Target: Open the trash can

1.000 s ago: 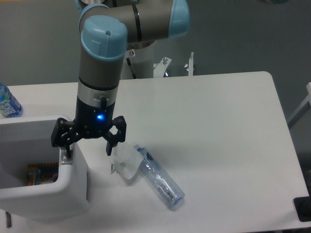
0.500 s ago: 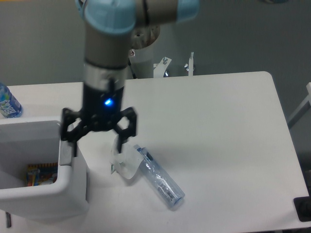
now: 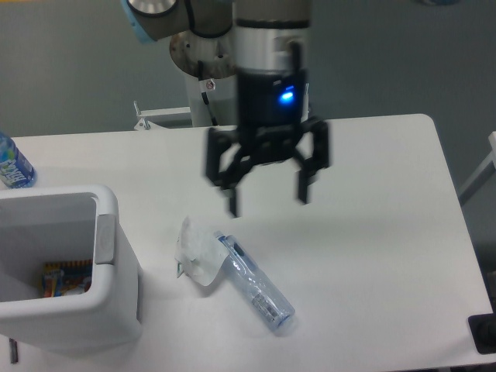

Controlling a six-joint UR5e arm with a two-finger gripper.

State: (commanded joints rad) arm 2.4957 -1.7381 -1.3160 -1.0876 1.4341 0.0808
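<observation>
The white trash can (image 3: pixel 116 310) stands at the front left of the table, its top open so I can see into it; coloured litter (image 3: pixel 66 280) lies inside. Its grey push tab (image 3: pixel 105 239) sits on the right rim. The lid itself is not visible. My gripper (image 3: pixel 267 201) hangs open and empty above the table's middle, well to the right of the can and apart from it.
A clear plastic bottle with a blue label (image 3: pixel 256 287) lies on the table in front of the gripper, beside a crumpled clear wrapper (image 3: pixel 195 254). Another blue-labelled bottle (image 3: pixel 12 164) stands at the far left edge. The arm's base (image 3: pixel 203 101) is at the back.
The gripper has left the trash can's right rim and swung right and up to the table's middle, still open. The can and the bottle have not moved.
</observation>
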